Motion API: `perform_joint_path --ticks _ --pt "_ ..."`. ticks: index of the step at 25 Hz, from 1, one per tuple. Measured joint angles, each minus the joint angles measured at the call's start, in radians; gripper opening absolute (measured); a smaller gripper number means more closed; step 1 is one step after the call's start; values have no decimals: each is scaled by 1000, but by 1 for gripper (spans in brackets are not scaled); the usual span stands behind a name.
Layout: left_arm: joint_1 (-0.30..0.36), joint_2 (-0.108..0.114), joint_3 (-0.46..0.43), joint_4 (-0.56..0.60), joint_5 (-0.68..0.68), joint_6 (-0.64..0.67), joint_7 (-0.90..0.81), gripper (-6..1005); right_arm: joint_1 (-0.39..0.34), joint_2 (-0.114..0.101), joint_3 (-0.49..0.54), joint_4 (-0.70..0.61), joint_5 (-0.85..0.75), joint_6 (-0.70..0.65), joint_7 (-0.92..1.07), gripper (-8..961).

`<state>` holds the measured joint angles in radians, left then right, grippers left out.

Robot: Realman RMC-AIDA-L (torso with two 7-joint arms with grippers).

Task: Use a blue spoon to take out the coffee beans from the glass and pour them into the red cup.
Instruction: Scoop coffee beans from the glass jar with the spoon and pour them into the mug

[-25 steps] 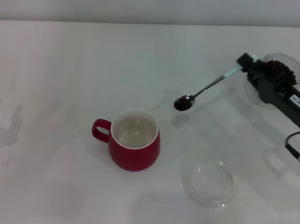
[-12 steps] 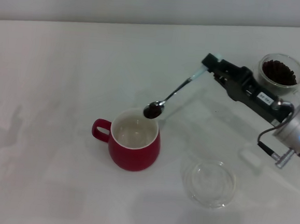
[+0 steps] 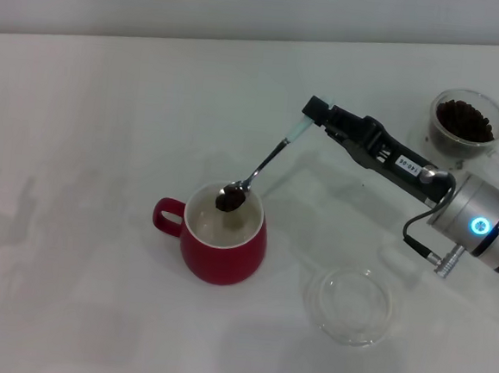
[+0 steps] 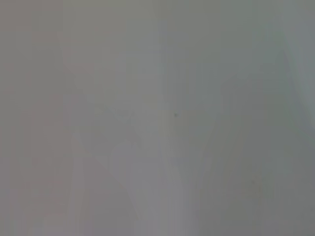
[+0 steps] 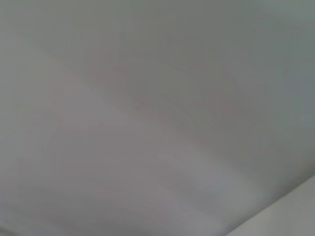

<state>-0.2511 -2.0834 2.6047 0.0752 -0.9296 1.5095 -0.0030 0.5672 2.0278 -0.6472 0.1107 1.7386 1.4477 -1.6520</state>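
In the head view my right gripper [image 3: 314,112] is shut on the pale blue handle of the blue spoon [image 3: 264,168]. The spoon slants down to the left, and its metal bowl, loaded with dark coffee beans [image 3: 228,200], hangs over the white inside of the red cup [image 3: 223,247]. The glass [image 3: 466,122] with more coffee beans stands at the far right, behind the right arm. Both wrist views show only a blank pale surface. Of the left arm, only a dark sliver shows at the left edge.
A shallow clear glass dish [image 3: 349,303] lies to the right of the red cup, near the front. The white table [image 3: 107,123] stretches bare to the left and behind the cup.
My right gripper has carried the loaded spoon leftward, from beside the glass to over the red cup's opening. The glass has come back into full view behind the arm.
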Motion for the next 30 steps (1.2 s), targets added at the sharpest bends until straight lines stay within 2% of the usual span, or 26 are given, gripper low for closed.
perform_joint_path --ticks 16,19,30 --pt "0 -1 0 0 0 -13 0 506 4 0 -3 -46 -71 43 -247 176" --pt "-1 -1 0 0 1 -18 0 506 6 0 -11 -63 -88 78 -344 177" --pt "0 -1 0 3 2 -22 0 507 6 -1 -9 -76 -112 147 -512 178"
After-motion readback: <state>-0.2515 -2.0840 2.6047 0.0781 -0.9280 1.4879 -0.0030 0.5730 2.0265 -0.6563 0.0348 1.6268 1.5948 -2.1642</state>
